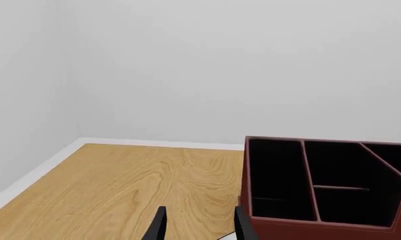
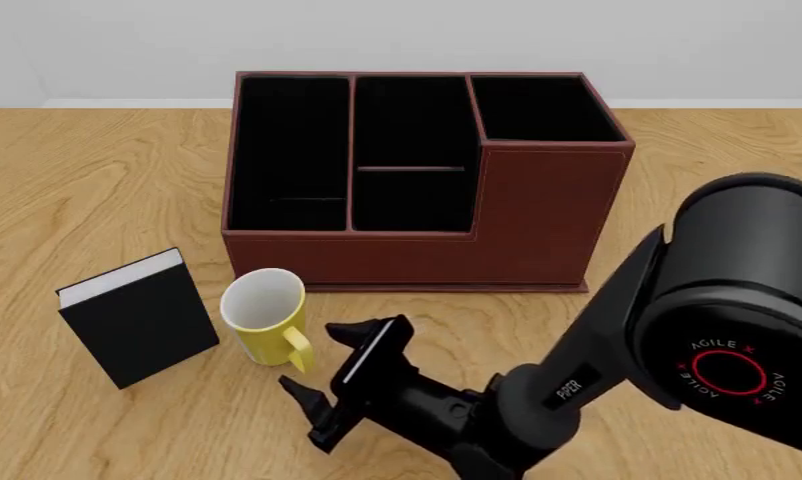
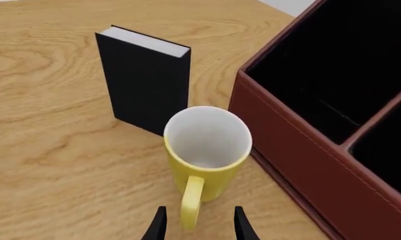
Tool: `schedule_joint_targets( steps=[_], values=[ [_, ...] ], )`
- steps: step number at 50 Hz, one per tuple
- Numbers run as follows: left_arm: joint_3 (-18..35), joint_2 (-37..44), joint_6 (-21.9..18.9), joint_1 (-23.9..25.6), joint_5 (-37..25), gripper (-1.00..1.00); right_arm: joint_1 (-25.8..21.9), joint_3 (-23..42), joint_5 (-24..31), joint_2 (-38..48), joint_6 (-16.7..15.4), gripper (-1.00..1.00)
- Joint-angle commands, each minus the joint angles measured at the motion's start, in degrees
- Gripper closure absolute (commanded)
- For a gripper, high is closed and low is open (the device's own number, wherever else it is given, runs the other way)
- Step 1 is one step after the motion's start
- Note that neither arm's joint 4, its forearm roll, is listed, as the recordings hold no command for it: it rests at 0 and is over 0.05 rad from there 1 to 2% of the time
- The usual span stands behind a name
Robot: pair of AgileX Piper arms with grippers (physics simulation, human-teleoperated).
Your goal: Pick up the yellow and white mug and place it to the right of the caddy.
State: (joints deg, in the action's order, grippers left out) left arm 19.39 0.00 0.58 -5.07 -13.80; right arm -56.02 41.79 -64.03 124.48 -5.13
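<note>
- Yellow and white mug upright on table, just in front of caddy at its front-left corner; black book standing just to mug's left.
- Handle pointing back toward arms' side, straight at right gripper.
- Right gripper low over table, just in front and right of mug; fingers spread, nothing pinched. In right wrist view, handle loop lined up with gap between fingertips, not yet enclosed.
- Right arm clearly nearer; left gripper raised, spread, empty, facing caddy's left end.
- Judgement: short straight advance along finger axis should bring handle between fingers. Placement spot right of caddy lies across from mug, so carry must clear caddy's front.
</note>
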Motion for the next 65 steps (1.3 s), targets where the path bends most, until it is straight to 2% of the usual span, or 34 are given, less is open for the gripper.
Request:
schedule_joint_targets(
  steps=[1,11,12,22,25,32,37,46,49,53,65],
  values=[
    [-0.3,0.0,0.0,-0.3,0.2,-1.00,0.1,1.8,0.3,1.6,0.1,-1.00],
    [-0.7,0.0,0.2,-0.3,0.3,-1.00,0.3,1.7,0.0,2.0,0.4,-1.00],
    [-0.8,0.0,0.2,-0.3,0.4,-1.00,0.4,1.5,-0.2,1.9,0.3,1.00],
    [-0.8,0.0,0.1,-0.3,0.4,-1.00,0.1,0.7,-0.2,0.8,-0.3,1.00],
    [-0.8,0.0,0.2,-0.3,0.3,-1.00,-0.2,0.6,0.0,0.4,-1.9,1.00],
    [-0.6,0.0,0.2,-0.2,0.2,-1.00,-0.8,0.3,1.3,-0.3,-3.2,1.00],
    [-0.2,0.0,0.3,-0.1,-0.1,-1.00,-1.2,-1.4,0.1,-1.6,-4.8,1.00],
    [-0.2,0.0,0.3,-0.2,0.0,-1.00,-1.3,-5.8,-0.4,-7.6,-3.8,1.00],
    [-0.2,0.0,0.3,-0.3,0.1,-1.00,-1.5,-6.9,-1.0,-8.7,-4.5,1.00],
    [0.1,0.0,0.3,-0.7,0.0,-1.00,-1.6,-8.1,0.9,-11.5,-3.9,1.00],
    [1.0,0.0,0.1,-0.6,-0.3,-1.00,-2.1,-10.8,0.7,-15.5,-3.8,1.00]
  ],
)
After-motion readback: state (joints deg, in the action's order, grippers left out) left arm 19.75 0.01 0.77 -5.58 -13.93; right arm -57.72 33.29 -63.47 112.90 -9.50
